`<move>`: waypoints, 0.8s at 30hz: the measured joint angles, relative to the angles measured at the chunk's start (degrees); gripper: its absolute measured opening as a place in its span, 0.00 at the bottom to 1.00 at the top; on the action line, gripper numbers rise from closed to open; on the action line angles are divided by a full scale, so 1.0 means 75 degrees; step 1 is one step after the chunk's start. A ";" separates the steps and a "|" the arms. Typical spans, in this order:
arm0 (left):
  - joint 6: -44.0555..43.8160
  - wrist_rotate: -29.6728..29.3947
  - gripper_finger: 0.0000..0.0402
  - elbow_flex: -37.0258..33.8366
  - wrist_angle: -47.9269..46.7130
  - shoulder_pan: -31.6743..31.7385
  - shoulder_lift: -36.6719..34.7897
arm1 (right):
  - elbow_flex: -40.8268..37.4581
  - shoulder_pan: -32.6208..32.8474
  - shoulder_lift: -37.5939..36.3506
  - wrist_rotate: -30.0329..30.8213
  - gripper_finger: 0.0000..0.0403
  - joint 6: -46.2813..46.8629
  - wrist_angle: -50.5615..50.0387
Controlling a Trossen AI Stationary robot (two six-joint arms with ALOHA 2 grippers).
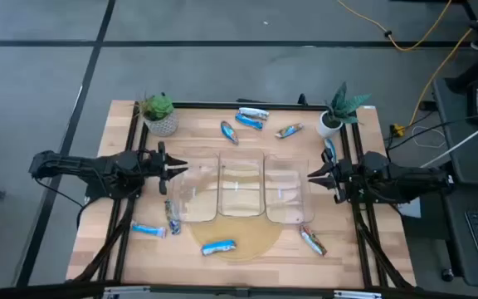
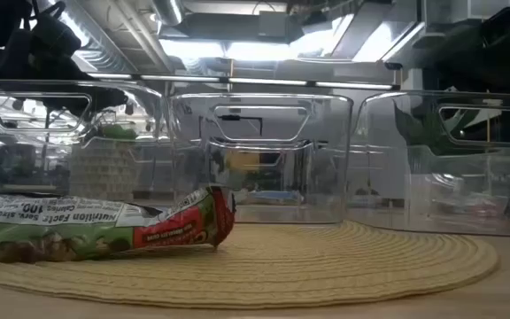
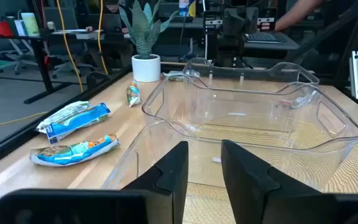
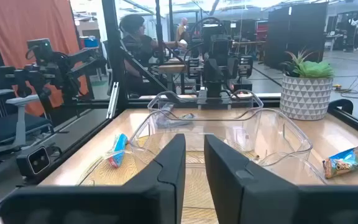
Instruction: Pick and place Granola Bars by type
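Several granola bars lie flat on the wooden table around three clear bins (image 1: 241,193). A blue-and-white bar (image 1: 253,112), a blue bar (image 1: 249,122), a silvery bar (image 1: 229,132) and an orange one (image 1: 289,130) lie at the far side. Blue bars (image 1: 148,229) (image 1: 219,247) and a red-silver bar (image 1: 312,241) lie at the near side. My left gripper (image 1: 178,169) hovers left of the bins, open by a narrow gap (image 3: 204,168). My right gripper (image 1: 312,175) hovers right of them, its fingers a slit apart (image 4: 194,162). Neither holds anything.
The bins stand side by side on a round woven mat (image 1: 247,242). Potted plants stand at the far left (image 1: 159,112) and far right (image 1: 338,110) corners. One bar (image 1: 329,149) lies just beyond my right gripper. A person sits beyond the table (image 4: 138,37).
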 joint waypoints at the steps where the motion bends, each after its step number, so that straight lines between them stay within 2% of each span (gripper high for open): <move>1: 0.0000 -0.0001 0.22 0.0000 0.0002 0.0000 -0.0001 | -0.0002 0.0001 0.0000 -0.0001 0.16 0.0000 0.0002; 24: 0.0000 -0.0002 0.23 -0.0002 0.0001 0.0002 -0.0002 | -0.0003 0.0001 -0.0001 0.0000 0.16 0.0000 0.0003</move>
